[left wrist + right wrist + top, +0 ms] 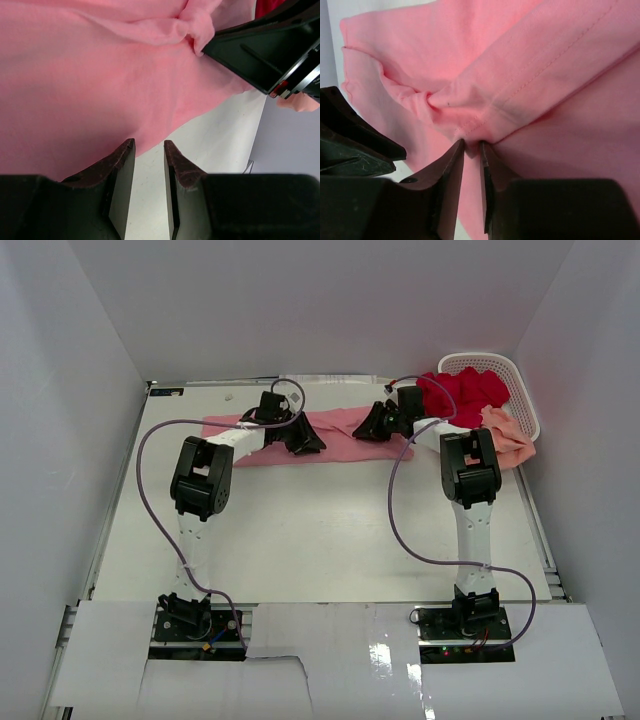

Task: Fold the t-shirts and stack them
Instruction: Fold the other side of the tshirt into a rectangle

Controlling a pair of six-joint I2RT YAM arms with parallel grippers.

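Note:
The medium pink t-shirt [340, 430] lies crumpled in a long strip across the far middle of the table. My left gripper [300, 436] hovers at its near edge. In the left wrist view the jaws [149, 146] stand a little apart and empty over bare table, with the pink cloth [90, 85] just beyond. My right gripper [381, 423] is closing on a seamed fold of the pink shirt [520, 75] at its tips [471, 146]. The deep red t-shirt [462, 395] sits bunched in the basket. The pale peach t-shirt [506, 440] lies beside it.
A white perforated basket [515, 375] stands at the far right corner. White walls enclose the table on three sides. The two grippers are close together; the right one shows in the left wrist view [265, 50] and the left one in the right wrist view [355, 145].

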